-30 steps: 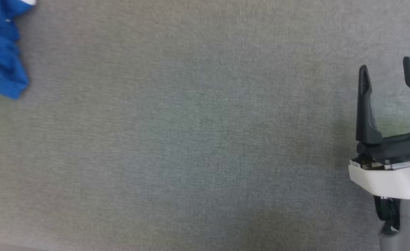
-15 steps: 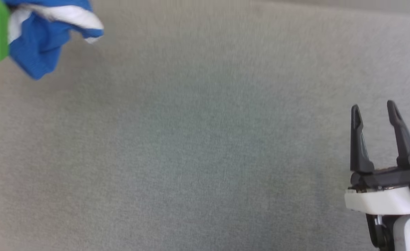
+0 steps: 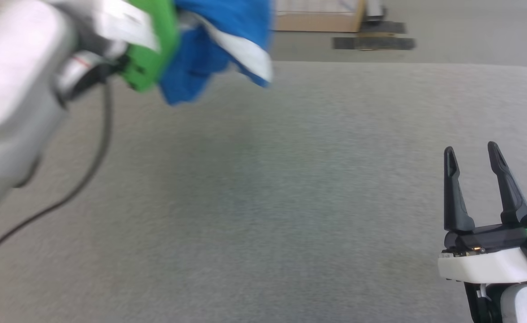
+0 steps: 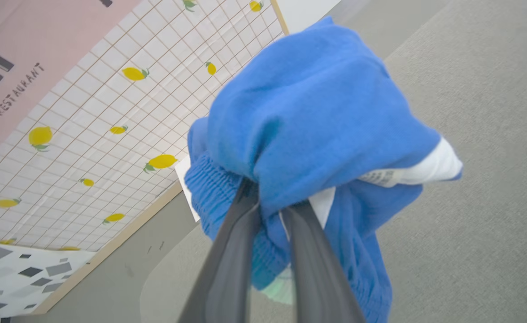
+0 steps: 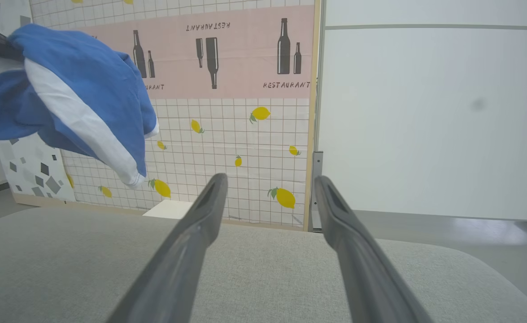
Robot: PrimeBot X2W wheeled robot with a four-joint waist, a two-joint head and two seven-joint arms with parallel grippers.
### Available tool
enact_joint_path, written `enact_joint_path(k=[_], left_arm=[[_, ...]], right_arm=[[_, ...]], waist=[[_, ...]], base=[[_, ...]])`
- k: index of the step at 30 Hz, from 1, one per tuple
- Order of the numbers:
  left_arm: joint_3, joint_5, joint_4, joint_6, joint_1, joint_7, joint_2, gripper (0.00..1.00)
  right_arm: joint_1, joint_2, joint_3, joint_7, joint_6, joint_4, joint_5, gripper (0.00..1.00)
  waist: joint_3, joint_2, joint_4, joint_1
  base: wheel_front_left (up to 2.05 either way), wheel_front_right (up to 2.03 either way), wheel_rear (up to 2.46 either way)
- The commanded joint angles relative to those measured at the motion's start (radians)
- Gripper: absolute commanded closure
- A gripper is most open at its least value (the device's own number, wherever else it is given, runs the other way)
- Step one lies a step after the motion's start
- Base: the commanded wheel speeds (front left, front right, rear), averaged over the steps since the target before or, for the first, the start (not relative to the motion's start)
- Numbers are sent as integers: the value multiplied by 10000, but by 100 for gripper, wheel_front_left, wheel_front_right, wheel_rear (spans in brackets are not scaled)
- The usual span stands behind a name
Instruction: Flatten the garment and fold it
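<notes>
- The right hand [image 3: 470, 148] sits nearest, at 4 o'clock in the head view. Its fingers are spread wide with nothing between them, and it hovers well above the grey tabletop [image 3: 290, 188].
- The tabletop stretches from there towards 12 o'clock, a flat cloth-like surface.
- At 11 o'clock the left hand [image 4: 270, 202] is clenched on the garment [image 3: 218, 40]. The garment hangs bunched above the tabletop's far left part, and I cannot tell whether any of it touches the surface.
- The left wrist view shows the two fingers pinching a wad of blue cloth. The ribbed waistband [image 4: 214, 188] is at 9 o'clock of the grip, and a white label [image 4: 382, 177] is at 3 o'clock.
- In the right wrist view a white stripe [image 5: 79, 130] runs down the drooping fold.
- Handling, as I judge it:
  - The garment is light, soft and limp, so it will sag and fold on itself wherever it is unsupported.
  - It is not fragile and looks unlikely to slip.
  - The waistband is the firmest edge, so its two ends are the best places to grip. The free right hand could take the far end and spread it flat.
- At 12 o'clock, beyond the tabletop, stands a wood-framed, lemon-patterned panel [image 3: 317, 21].
</notes>
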Motion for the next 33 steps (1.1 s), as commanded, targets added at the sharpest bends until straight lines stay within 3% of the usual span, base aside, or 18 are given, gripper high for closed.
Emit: enact_joint_path(k=[1,13,24,27,28,29,33], left_arm=[[-259,-162,-29,-23,-177,-185,-262,100],[-2208,-907,669,-23,825,-1195,-1521,100],[-2407,-237,2122,-23,3267,-676,-1229,100],[-2408,-392,2292,-23,3488,-1066,-1314,100],[-2408,-374,2364,-23,3441,-1380,-1348,61],[-2406,-262,2462,-23,3343,-1851,-1384,0],[-2232,-36,2698,-23,3085,-3615,-1609,0]], right_arm=[[-29,-4,7,-61,-15,-3,85,0],[-456,-4,46,-61,-15,-82,458,0],[-747,-4,91,-61,-15,-59,461,0],[-775,-4,91,-61,-15,-38,411,0],[-769,-4,95,-61,-15,-31,395,0],[-757,-4,121,-61,-15,-17,366,0],[-638,-4,110,-61,-15,36,272,0]], waist=[[-73,-1,-1086,1],[924,-1,-2386,1],[1510,-1,-2238,1],[1454,-1,-2012,1],[1405,-1,-1933,1],[1342,-1,-1851,1],[921,-1,-1506,1]], base=[[0,0,0],[0,0,0],[0,0,0],[0,0,0],[0,0,0],[0,0,0],[0,0,0]])
